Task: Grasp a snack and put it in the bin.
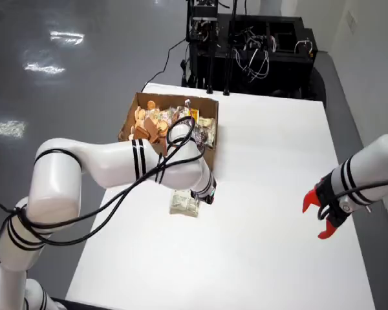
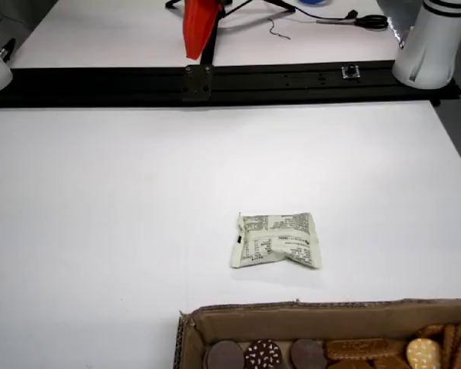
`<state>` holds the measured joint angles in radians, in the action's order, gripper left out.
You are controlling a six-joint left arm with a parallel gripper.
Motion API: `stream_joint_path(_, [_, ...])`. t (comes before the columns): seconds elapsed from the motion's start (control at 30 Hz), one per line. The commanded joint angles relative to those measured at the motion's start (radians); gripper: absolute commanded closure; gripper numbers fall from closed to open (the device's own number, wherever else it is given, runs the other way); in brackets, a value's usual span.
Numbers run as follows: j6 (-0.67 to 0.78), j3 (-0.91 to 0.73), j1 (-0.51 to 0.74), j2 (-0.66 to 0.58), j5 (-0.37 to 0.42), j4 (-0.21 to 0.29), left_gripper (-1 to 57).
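A pale crumpled snack packet (image 1: 184,203) (image 2: 276,241) lies flat on the white table (image 1: 271,168), just in front of a cardboard box (image 1: 210,111) (image 2: 292,317) full of cookies and wrapped snacks. In the view from above, my white arm reaches over the table, and its dark gripper (image 1: 205,193) hangs right beside the packet's right edge. The fingers are too dark and small to tell open from shut. The view that rides on the gripper shows the packet lying free, with a red finger in sight at the top.
A second white arm with a red gripper (image 1: 320,216) (image 2: 198,27) stands at the right side of the table in the view from above. A black rail (image 2: 215,81) runs along the near table edge. Black equipment racks (image 1: 246,45) stand behind the box.
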<state>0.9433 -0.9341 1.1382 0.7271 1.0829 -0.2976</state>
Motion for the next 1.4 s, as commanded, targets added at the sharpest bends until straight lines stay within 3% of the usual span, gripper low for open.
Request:
stream_joint_path(0.03, [0.0, 0.0, -0.003, 0.0, 0.011, 0.001, 53.2])
stream_joint_path(0.8, [0.009, 0.0, -0.001, 0.0, 0.008, 0.0, 50.0])
stream_joint_path(1.03, [0.057, 0.0, -0.007, 0.0, 0.007, -0.001, 41.1])
stream_joint_path(1.4, [0.125, -0.03, -0.045, -0.008, 0.017, -0.007, 21.2])
